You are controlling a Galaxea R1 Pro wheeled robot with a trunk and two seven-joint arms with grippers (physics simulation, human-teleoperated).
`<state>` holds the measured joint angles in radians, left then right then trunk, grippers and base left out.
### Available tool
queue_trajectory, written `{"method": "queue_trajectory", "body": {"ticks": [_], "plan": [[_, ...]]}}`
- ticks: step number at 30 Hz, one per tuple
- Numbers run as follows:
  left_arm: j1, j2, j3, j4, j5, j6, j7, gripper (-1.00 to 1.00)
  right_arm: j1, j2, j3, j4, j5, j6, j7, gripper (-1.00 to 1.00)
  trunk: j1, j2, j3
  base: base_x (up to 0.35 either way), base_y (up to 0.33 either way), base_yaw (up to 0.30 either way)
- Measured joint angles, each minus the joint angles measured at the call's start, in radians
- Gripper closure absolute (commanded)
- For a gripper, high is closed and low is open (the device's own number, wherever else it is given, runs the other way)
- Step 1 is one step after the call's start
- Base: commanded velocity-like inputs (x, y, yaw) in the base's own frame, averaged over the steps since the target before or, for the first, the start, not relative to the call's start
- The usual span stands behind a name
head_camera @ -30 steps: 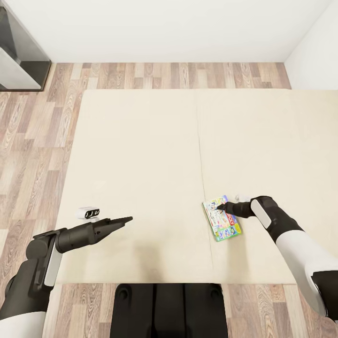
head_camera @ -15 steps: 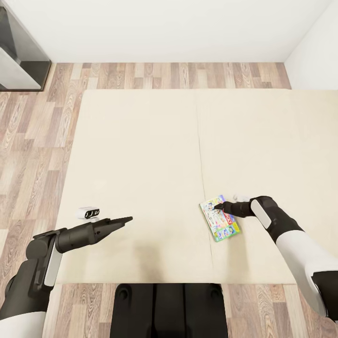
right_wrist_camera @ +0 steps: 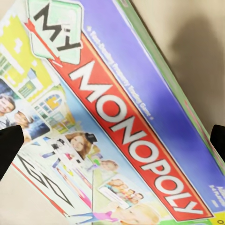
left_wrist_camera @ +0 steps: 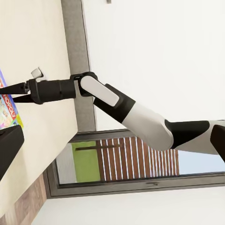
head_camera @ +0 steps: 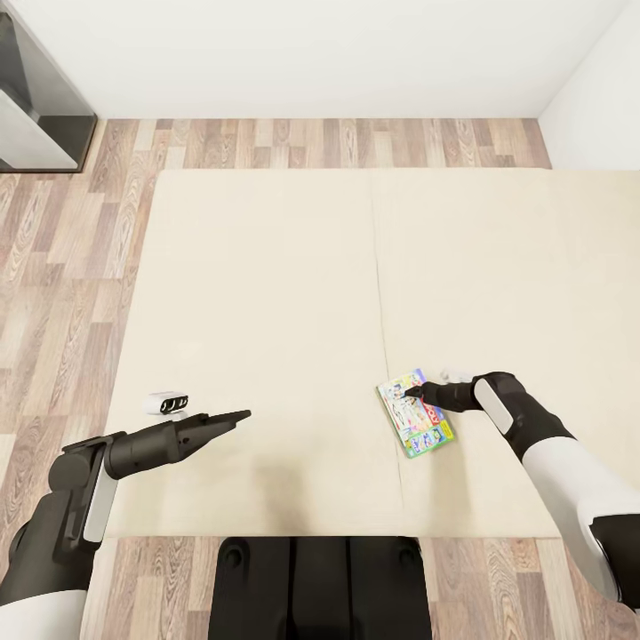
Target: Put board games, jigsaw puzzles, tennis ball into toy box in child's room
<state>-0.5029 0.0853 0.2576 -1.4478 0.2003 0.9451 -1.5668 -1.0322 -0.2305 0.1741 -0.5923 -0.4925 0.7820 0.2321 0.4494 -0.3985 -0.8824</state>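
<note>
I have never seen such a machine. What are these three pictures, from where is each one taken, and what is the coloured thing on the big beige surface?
This is a simulated two-armed robot. The head view looks down from its head over a bed with a beige mattress. The other two pictures come from cameras near each gripper. The left gripper hovers over the mattress, holding nothing. The right gripper reaches onto the coloured thing, a board game lying flat; the right wrist view reads "My Monopoly" on its cover. Whether it is gripped yet, I cannot tell.
</note>
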Motion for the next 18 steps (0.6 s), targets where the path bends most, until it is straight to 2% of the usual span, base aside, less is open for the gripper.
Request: {"method": "queue_trajectory", "body": {"ticks": [18], "plan": [[0.0, 0.0, 0.0, 0.0, 0.0, 0.0, 0.0, -1.0, 0.002, 0.0, -0.002, 0.002, 0.001, -0.005, 0.001, -1.0, 0.0, 0.0, 0.0, 0.0, 0.0, 0.0]]}}
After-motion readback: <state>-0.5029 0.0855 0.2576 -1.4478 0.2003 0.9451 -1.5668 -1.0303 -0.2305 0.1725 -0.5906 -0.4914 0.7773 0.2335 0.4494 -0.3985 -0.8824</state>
